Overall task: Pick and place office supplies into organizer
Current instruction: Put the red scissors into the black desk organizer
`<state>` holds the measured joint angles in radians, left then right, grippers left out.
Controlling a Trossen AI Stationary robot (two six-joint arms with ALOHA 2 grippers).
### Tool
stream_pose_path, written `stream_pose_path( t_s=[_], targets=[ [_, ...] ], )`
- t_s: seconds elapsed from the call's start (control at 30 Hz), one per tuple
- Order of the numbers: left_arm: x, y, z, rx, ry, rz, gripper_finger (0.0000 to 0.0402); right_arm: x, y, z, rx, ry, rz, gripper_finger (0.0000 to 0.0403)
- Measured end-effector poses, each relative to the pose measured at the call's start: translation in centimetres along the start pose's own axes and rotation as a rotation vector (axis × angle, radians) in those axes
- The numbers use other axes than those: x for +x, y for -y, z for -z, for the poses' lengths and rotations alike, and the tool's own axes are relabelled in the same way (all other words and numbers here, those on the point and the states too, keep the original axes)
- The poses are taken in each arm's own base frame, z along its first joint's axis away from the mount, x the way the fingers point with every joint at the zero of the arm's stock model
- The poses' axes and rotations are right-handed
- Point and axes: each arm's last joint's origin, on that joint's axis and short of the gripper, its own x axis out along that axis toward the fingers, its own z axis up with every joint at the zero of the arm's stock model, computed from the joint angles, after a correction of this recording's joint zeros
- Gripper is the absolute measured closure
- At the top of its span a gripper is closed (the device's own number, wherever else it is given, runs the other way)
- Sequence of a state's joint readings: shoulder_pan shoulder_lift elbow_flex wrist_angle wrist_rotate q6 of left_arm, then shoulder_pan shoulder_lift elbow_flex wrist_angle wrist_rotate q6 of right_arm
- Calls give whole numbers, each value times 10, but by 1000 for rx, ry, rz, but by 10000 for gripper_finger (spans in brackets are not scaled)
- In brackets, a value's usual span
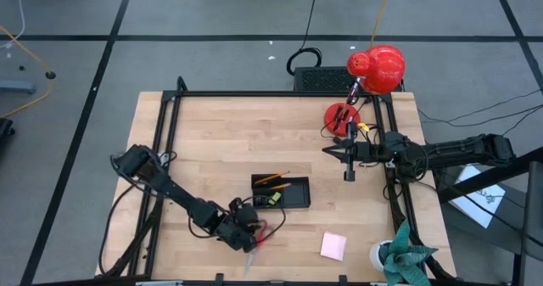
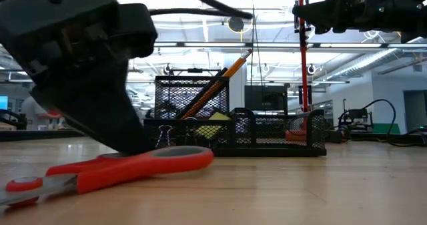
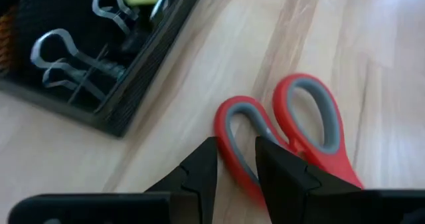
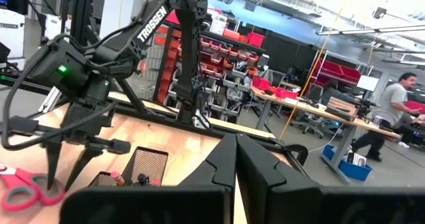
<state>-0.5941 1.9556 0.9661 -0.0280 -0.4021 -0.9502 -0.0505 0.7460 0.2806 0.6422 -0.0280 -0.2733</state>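
Observation:
The red-handled scissors [image 1: 257, 235] [image 2: 133, 165] [image 3: 312, 124] lie flat on the wood near the table's near edge. My left gripper [image 1: 250, 232] [image 3: 236, 151] is down on their handle end. The black mesh organizer [image 1: 293, 197] [image 2: 267, 128] [image 3: 133, 84] sits just beyond, holding orange pencils, binder clips and a yellow-green bit. A pink sticky-note pad [image 1: 333, 245] lies flat to its near right. My right gripper [image 1: 349, 174] [image 4: 236, 147] hovers shut and empty above the table's right side. My left gripper straddles the rim of one handle loop [image 3: 229, 134] of the scissors. One finger [image 3: 279, 177] stands inside the loop and the other [image 3: 199, 177] outside it. The fingers come from above, slanting down from the table's left. The scissors lie flat on the table.
A red desk lamp [image 1: 377, 68] with its round base [image 1: 342, 114] stands at the far right corner, with a black box with cables [image 1: 318, 78] behind the far edge. A teal object in a white cup [image 1: 405, 256] stands at the near right corner. A person [image 4: 392, 108] is far off.

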Motion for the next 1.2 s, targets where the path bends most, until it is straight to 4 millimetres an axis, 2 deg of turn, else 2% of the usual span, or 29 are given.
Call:
stream_pose_path(
  t_s=[0.27, 0.5, 0.83, 1.07, 1.2],
  targets=[
    [11, 1, 6, 26, 31, 0, 298, 0, 0, 0, 2, -2, 0, 399],
    [11, 4, 7, 38, 27, 43, 387, 0, 0, 0, 3, -3, 0, 399],
    [9, 25, -1, 231, 176, 249, 393, 0, 0, 0, 11, -3, 0, 399],
    [3, 35, -18, 364, 349, 190, 396, 0, 0, 0, 22, -3, 0, 399],
    [-2, 48, -37, 467, 443, 143, 388, 0, 0, 0, 22, -2, 0, 399]
  ],
)
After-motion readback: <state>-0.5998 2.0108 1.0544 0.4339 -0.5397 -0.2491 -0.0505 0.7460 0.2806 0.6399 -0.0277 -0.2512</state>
